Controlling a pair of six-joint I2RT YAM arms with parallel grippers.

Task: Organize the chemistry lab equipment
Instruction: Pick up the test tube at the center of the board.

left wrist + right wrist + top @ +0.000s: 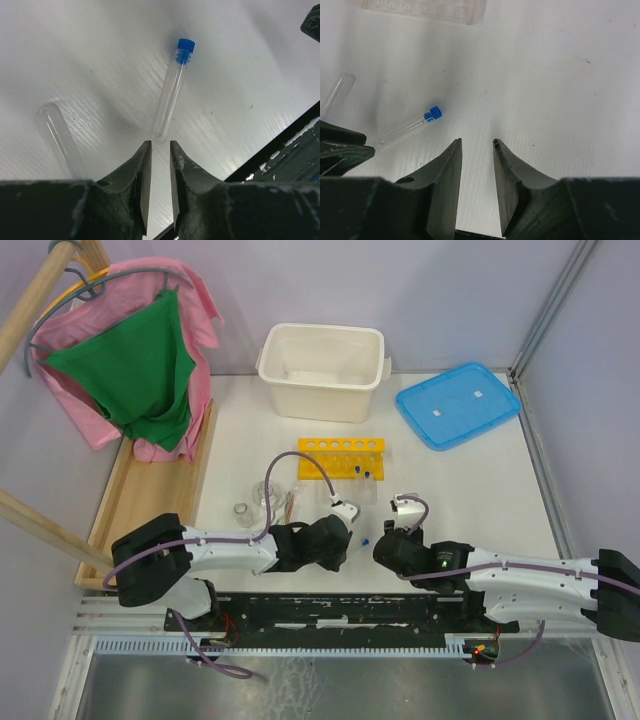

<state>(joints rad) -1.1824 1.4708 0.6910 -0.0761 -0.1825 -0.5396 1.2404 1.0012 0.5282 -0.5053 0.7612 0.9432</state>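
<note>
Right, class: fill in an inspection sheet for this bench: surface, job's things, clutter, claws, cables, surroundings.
Surface: white table, a few dark specks.
Job's things: yellow rack upright; capped tube and bare tube lying flat near the claws; flasks left of the rack.
Clutter: white tub and blue lid at the back.
Claws: left claw and right claw both open, empty.
Cables: purple cable arcs past the rack's left end.
Surroundings: pink and green cloths hanging, left.
</note>
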